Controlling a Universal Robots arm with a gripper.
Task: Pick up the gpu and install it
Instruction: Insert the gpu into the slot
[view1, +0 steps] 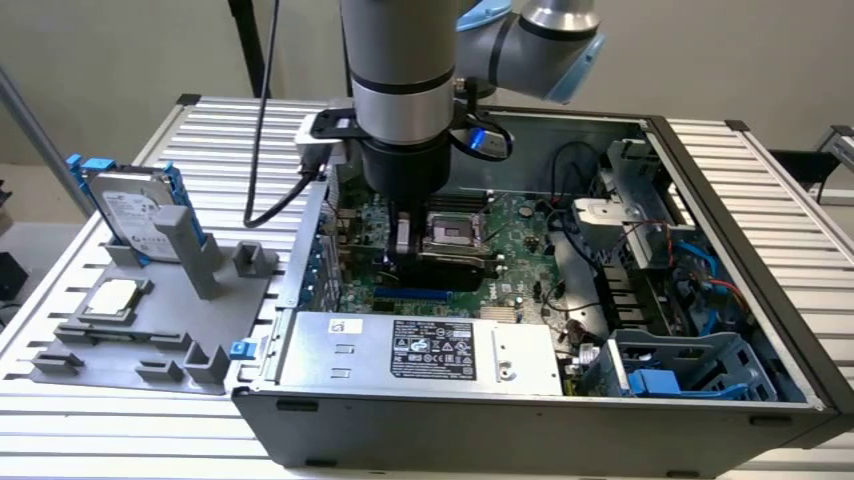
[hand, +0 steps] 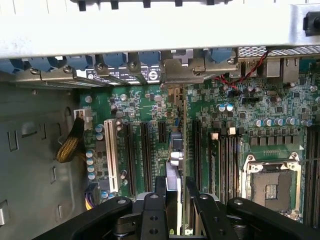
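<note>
In the wrist view the gripper (hand: 176, 200) shows nearest, its two black fingers (hand: 151, 212) clamped on either side of the gpu (hand: 181, 150), which stands on edge between them. The card runs straight away from the fingers toward the rear wall of the case (hand: 160, 30), its thin edge facing the camera, a green board face on one side and a silver bracket (hand: 182, 72) at its far end meeting the row of slot covers. It sits over the motherboard (hand: 150, 110) among the long black slots, between the white slot (hand: 110, 155) and the empty CPU socket (hand: 272, 185); whether it is fully seated I cannot tell. A yellow cable bundle (hand: 70, 142) lies beside the board on the case floor.

In the exterior view the arm (view1: 400, 90) points straight down into the open case (view1: 747, 390), its wrist vertical, the gripper (view1: 407, 245) low over the motherboard (view1: 514, 225) just beside the socket (view1: 457, 232). The power supply (view1: 427, 350) lies along the near wall, a blue drive cage (view1: 687, 370) in the near corner on the exterior view's right.

On the exterior view's left, outside the case, a grey tray (view1: 134, 340) rests on the table (view1: 80, 430) holding a CPU chip (view1: 112, 297) and, further back, an upright hard drive (view1: 134, 210) with blue rails.
</note>
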